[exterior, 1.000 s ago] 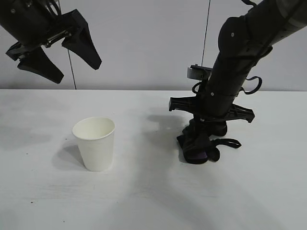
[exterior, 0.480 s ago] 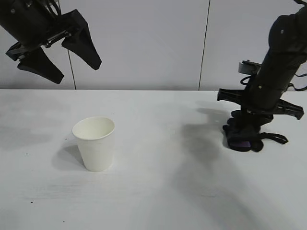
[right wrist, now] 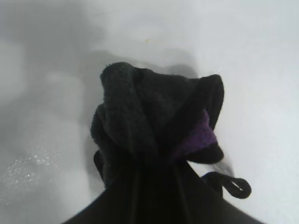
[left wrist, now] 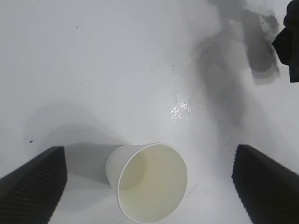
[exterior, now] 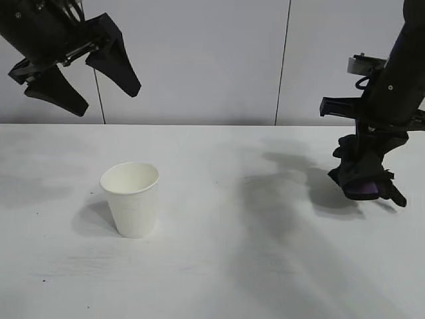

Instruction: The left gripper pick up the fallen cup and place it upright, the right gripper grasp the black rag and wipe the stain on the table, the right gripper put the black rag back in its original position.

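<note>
Left pincer (exterior: 76, 73) hangs high over the desk's (exterior: 212, 266) left side, fingers spread wide apart, nothing between them; in the left wrist view both fingertips (left wrist: 32, 184) frame the cup from above. Cup (exterior: 131, 198) stands upright on the desk, left of centre, open mouth up, clear of both arms, shadow falling to its left. Right pincer (exterior: 369, 165) is at the far right of the desk, pointing down, clamped on the black rag (exterior: 364, 176). Rag hangs bunched from the fingers, purple patch (right wrist: 198, 137) showing on one side, thin cord loop (right wrist: 230, 184) dangling beside it; rag looks lifted just off the surface, shadow beneath it, contact cannot be told for sure. Wet glossy sheen (left wrist: 183, 107) on the desk between cup and rag.
</note>
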{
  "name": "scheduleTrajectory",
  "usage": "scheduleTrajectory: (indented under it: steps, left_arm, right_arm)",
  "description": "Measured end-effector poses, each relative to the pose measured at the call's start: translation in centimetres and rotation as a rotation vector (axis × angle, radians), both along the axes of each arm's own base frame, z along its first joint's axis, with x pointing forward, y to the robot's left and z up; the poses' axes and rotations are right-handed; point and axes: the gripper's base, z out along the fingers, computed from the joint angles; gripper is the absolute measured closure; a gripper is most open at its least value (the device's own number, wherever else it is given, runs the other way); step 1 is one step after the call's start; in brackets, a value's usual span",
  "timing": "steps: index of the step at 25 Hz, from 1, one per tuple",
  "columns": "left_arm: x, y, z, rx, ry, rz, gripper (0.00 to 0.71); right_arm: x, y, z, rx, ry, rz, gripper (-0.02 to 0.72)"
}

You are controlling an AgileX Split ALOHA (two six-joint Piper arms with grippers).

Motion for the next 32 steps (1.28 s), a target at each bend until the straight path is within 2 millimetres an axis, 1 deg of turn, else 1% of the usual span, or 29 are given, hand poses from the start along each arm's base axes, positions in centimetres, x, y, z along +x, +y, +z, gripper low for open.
scheduleTrajectory:
  steps: [1,2,4,6,7,9,11,16,18,19,21,32]
  left_arm:
    - [0.0,0.0,0.0,0.0,0.0,0.0,0.016]
    - [0.0,0.0,0.0,0.0,0.0,0.0,0.016]
    - [0.0,0.0,0.0,0.0,0.0,0.0,0.016]
    - [0.0,0.0,0.0,0.0,0.0,0.0,0.016]
    - [0.0,0.0,0.0,0.0,0.0,0.0,0.016]
    - [0.0,0.0,0.0,0.0,0.0,0.0,0.016]
    - [0.0,0.0,0.0,0.0,0.001,-0.001,0.016]
    - [0.0,0.0,0.0,0.0,0.002,-0.001,0.016]
    - [0.0,0.0,0.0,0.0,0.002,-0.001,0.016]
    - [0.0,0.0,0.0,0.0,0.002,-0.001,0.016]
    - [0.0,0.0,0.0,0.0,0.003,-0.002,0.016]
    - [0.0,0.0,0.0,0.0,0.003,-0.002,0.016]
  right_arm:
    - [-0.1,0.0,0.0,0.0,0.009,0.0,0.541]
    - [-0.2,0.0,-0.1,-0.001,0.021,0.0,0.457]
    - [-0.4,0.0,-0.1,-0.003,0.036,0.013,0.255]
    - [-0.5,0.1,-0.1,-0.002,0.046,0.03,0.156]
    - [-0.5,0.1,0.0,0.003,0.048,0.038,0.132]
    - [-0.7,0.3,0.6,0.027,0.041,0.049,0.111]
    - [-1.0,0.6,1.8,0.059,0.022,0.054,0.102]
    - [-2.1,1.5,6.1,0.165,-0.083,0.08,0.101]
    - [-2.6,1.6,7.4,0.184,-0.115,0.09,0.101]
    - [-2.7,1.7,7.7,0.187,-0.123,0.094,0.101]
    - [-2.8,1.7,8.0,0.19,-0.128,0.098,0.101]
    - [-2.8,1.7,8.0,0.187,-0.127,0.105,0.101]
